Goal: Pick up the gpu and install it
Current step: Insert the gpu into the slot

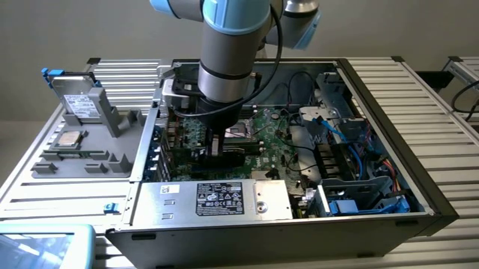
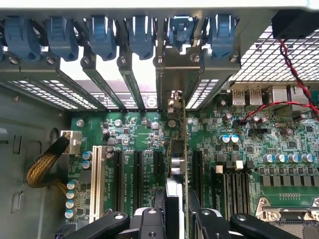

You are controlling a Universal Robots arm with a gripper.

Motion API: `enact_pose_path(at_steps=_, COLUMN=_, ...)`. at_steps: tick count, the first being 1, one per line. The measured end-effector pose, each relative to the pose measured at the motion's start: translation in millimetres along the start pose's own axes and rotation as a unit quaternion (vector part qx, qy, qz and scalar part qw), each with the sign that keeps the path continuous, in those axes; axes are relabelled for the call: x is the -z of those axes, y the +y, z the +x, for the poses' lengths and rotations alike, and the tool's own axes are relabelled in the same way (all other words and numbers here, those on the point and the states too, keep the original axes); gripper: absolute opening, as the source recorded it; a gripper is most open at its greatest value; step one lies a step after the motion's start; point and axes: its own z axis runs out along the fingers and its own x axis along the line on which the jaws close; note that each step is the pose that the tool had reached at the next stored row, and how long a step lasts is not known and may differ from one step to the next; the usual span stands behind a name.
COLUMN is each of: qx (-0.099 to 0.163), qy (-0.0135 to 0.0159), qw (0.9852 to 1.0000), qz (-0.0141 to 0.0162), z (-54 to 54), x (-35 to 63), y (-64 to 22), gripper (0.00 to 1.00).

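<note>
PC case: gpu [image 2: 177,164] in gripper [image 2: 175,209]

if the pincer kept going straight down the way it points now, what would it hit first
Probably the green motherboard with its black expansion slots. The pincer points down into the case, gripping the thin green-edged gpu card on edge, so the card's lower edge would likely touch first. Depth is unclear.

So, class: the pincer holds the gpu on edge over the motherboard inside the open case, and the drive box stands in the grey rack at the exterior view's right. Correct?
Not quite. The drive box stands in the grey rack at the exterior view's left, outside the case. The pincer does hold the gpu on edge over the motherboard.
</note>
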Motion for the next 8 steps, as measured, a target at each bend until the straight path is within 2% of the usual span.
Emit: enact_pose_path(at_steps=8, qx=0.0, qy=0.0, qw=1.0, qz=0.0, z=0.0, x=-0.2, y=0.0, gripper=0.28)
